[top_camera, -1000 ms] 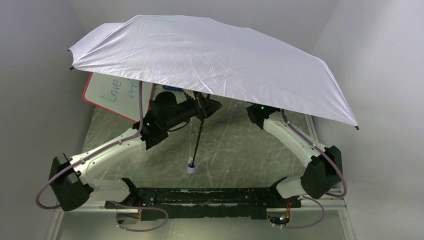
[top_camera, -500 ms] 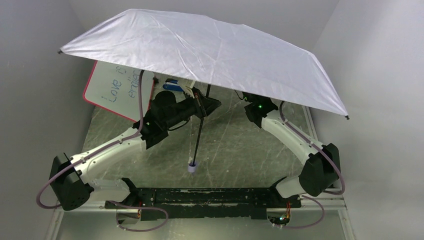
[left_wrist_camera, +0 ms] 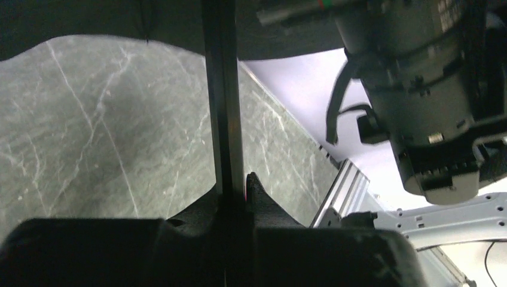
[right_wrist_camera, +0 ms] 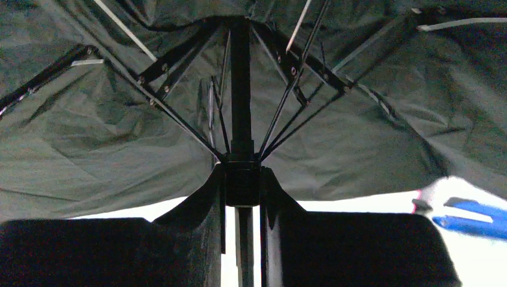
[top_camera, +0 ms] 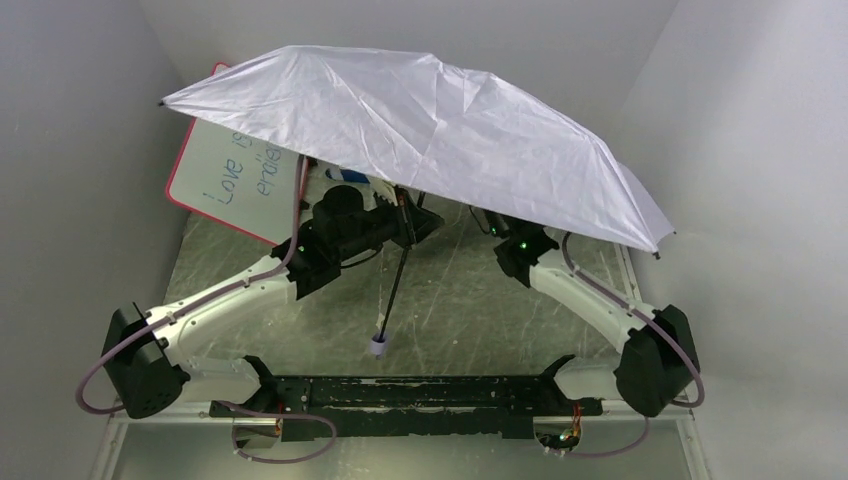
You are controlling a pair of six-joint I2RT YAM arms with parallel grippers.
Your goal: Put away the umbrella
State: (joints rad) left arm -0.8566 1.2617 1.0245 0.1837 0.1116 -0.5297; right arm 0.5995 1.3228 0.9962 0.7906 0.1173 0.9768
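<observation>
The umbrella (top_camera: 430,120) is open above the table, pale lilac on top, and its canopy underside (right_wrist_camera: 89,137) looks dark. Its black shaft (top_camera: 395,280) slants down to a small lilac handle (top_camera: 378,347) near the table. My left gripper (top_camera: 405,222) is shut on the shaft (left_wrist_camera: 222,107), with the jaws (left_wrist_camera: 233,188) pinching it. My right gripper (right_wrist_camera: 242,186) is shut on the black runner (right_wrist_camera: 242,179) where the ribs meet. In the top view the canopy hides the right gripper's fingers.
A red-framed whiteboard (top_camera: 235,180) with writing leans at the back left. A blue object (right_wrist_camera: 472,218) shows at the right wrist view's edge. Grey walls close in on both sides. An aluminium rail (left_wrist_camera: 344,191) borders the marbled table (top_camera: 470,310).
The right gripper has closed on the runner. The canopy has drawn in, its rim dropping and its span narrowing. The left arm and the handle have shifted slightly.
</observation>
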